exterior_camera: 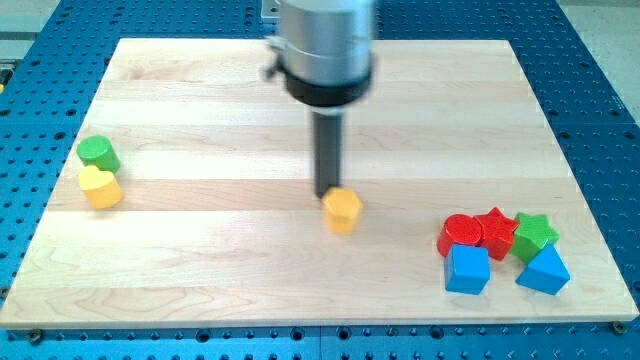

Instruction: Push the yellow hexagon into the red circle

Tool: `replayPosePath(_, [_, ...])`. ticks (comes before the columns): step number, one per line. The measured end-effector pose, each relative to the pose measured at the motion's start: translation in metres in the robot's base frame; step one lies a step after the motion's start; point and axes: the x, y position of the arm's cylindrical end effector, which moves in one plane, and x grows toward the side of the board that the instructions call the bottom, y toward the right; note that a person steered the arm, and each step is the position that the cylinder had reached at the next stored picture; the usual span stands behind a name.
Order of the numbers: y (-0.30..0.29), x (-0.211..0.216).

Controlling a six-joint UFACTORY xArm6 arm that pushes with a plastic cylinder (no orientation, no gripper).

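A small yellow hexagon point(342, 210), its top face orange-yellow, is seen near the middle of the wooden board point(200, 250). My tip point(328, 193), a bare rod with nothing to open or close, is set against the hexagon's edge at about 11 o'clock. The red circle point(461, 233) is found well apart at 3 o'clock, touching a red star point(496, 231), with a green star point(535, 234) and two blue blocks point(467, 269) point(543, 270) clustered around. No block is placed between hexagon and circle. At 9 o'clock, a green block point(98, 153) and yellow heart point(100, 186) are grouped.
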Motion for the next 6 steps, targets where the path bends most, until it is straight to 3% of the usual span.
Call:
replayPosePath(2, [-0.070, 0.022])
replayPosePath(3, [0.027, 0.035])
replayPosePath(4, [0.006, 0.035])
replayPosePath(6, [-0.288, 0.060])
